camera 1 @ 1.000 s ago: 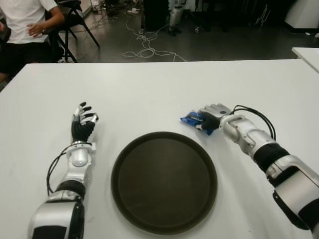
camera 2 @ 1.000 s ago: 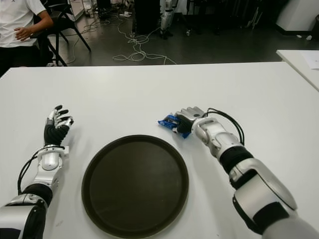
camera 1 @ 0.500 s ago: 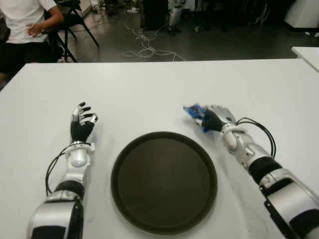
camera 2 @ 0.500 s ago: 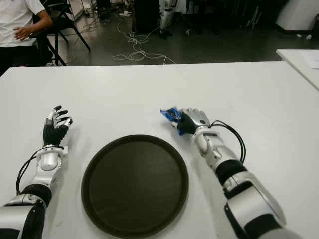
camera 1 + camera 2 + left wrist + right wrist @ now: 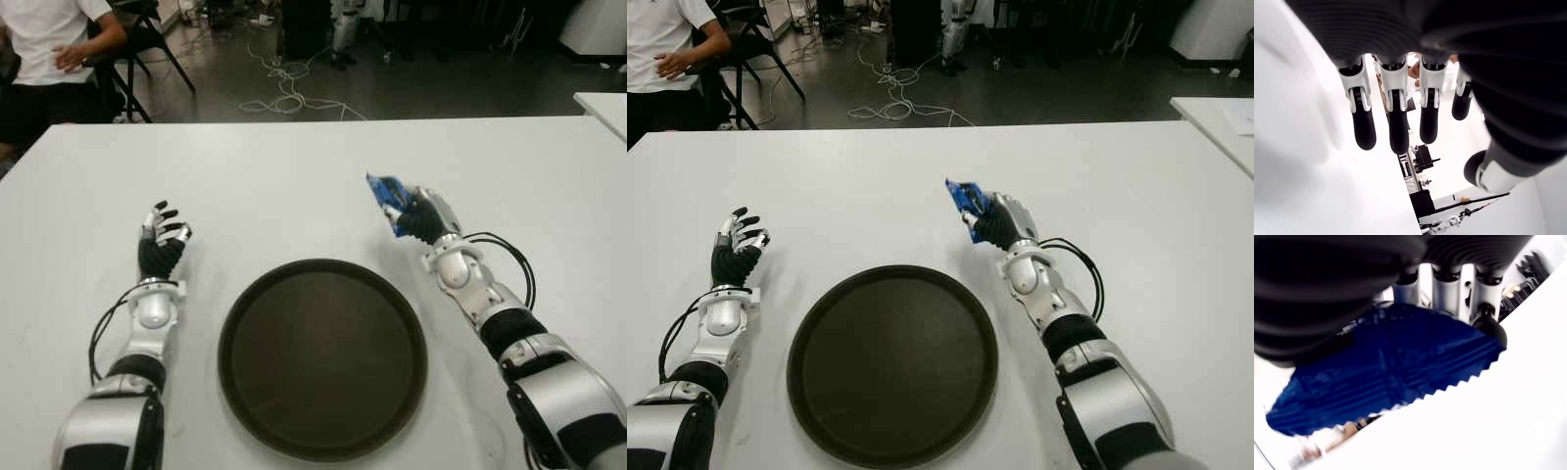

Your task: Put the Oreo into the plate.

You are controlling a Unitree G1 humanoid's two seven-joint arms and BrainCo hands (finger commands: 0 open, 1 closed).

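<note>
My right hand [image 5: 423, 217]: fingers [image 5: 1447, 286] curled tight round blue Oreo [image 5: 386, 196], pack sticking out past fingertips, off tabletop [image 5: 294, 186], beyond plate [image 5: 322, 357] rim. Since a second ago: pack lifted from tabletop, hand raised and turned upright. Left hand [image 5: 162, 247] left of plate, fingers [image 5: 1396, 122] loosely spread, empty, unchanged.

No words, brand names or numbers can be read anywhere; the blue wrapper [image 5: 1386, 377] in the right robot hand [image 5: 419, 217] shows no legible print.
</note>
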